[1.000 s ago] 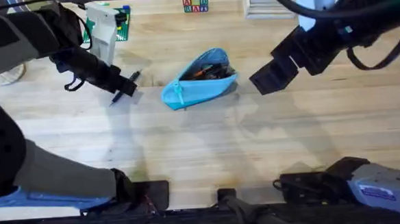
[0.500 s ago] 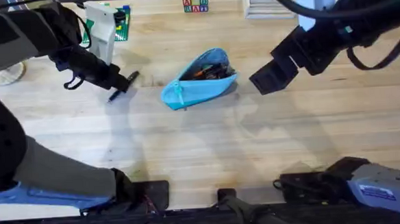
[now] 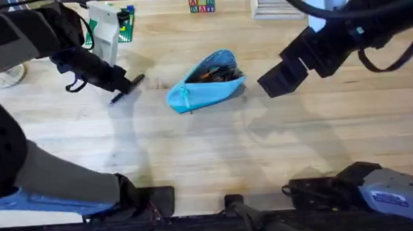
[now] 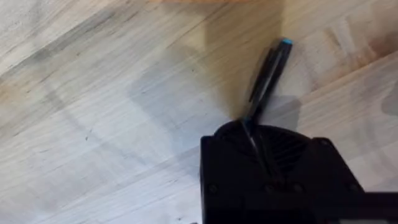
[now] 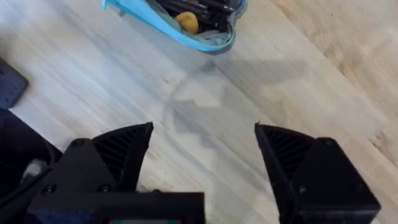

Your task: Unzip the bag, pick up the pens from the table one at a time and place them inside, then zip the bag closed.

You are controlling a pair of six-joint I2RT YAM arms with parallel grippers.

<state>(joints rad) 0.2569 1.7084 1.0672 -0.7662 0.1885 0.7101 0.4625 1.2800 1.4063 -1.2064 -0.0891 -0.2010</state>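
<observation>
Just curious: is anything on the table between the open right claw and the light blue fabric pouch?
No. In the right wrist view, bare wooden table lies between the right gripper and the pouch.

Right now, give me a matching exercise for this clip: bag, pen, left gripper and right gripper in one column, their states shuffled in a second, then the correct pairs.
Things:
1. bag
2. pen
3. left gripper
4. right gripper

States:
A. open, holding nothing
B. unzipped, items showing inside
C. held near its middle, still down at the table
D. shut on something thin and black

Pairs: 1-B, 2-C, 3-D, 4-A
</observation>
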